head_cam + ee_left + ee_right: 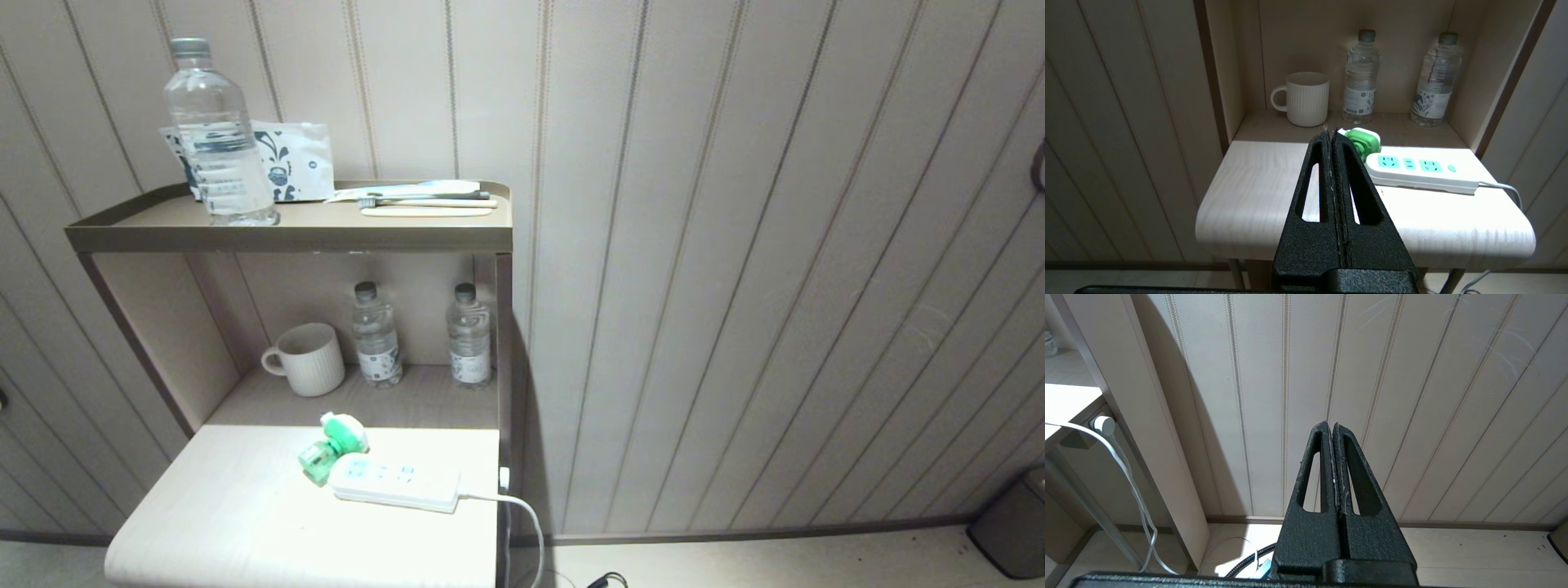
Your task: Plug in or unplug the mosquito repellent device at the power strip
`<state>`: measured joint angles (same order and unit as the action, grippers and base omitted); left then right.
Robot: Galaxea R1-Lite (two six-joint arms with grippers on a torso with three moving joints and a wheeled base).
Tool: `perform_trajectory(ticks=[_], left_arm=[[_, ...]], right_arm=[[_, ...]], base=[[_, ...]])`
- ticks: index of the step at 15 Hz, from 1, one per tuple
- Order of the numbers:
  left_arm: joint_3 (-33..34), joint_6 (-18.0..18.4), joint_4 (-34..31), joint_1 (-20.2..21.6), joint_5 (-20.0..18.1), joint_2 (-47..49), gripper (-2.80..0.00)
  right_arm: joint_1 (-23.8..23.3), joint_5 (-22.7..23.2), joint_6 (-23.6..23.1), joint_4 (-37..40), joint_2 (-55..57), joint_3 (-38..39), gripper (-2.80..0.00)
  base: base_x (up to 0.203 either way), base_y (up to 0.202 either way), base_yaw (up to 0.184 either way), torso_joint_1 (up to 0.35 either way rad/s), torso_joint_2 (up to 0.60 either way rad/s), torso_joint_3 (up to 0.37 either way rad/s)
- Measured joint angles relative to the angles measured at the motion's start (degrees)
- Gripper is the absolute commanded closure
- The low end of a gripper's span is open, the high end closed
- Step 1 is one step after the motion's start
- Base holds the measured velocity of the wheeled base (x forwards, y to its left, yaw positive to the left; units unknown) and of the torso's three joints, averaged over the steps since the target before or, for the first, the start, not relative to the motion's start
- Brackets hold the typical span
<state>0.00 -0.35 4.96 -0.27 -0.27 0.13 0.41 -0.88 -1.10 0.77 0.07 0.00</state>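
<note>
Both pairs of jaws are pressed flat together with nothing between them. On the left gripper (1331, 134) the two black fingers (1316, 175) meet along their whole length, and the tips hang in the air short of the pale table (1257, 196), well apart from anything on it. Just past those closed tips, partly hidden behind them, lies the mosquito repellent device (1365, 141), tipped on its side on the table top rather than seated in a socket; in the head view its white-and-mint head (344, 431) points toward the back of the table and its green bottle toward the front edge. Touching or just beside the device, further to the right beyond the left jaws, the power strip (1421, 171) lies flat with its bluish-green outlets facing up, none of them occupied, and its white cord (1502, 188) running off the table's right edge. Farther beyond the jaws, in the open recess at the back, stand a ribbed white mug (1306, 98) and two clear water bottles (1361, 77). The right gripper (1330, 426), likewise closed on nothing, faces the panelled wall (1412, 375) to the right of the table, away from the strip and the device
</note>
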Motion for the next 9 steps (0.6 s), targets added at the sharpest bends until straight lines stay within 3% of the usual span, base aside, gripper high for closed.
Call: perform_trajectory(ticks=[9], left_arm=[[0.0, -0.1, 0.3, 0.0, 0.0, -0.2, 0.00]], right_arm=[[0.0, 0.0, 0.0, 0.0, 0.0, 0.0, 0.00]], base=[[0.000, 0.000, 0.000, 0.000, 0.00, 0.000]])
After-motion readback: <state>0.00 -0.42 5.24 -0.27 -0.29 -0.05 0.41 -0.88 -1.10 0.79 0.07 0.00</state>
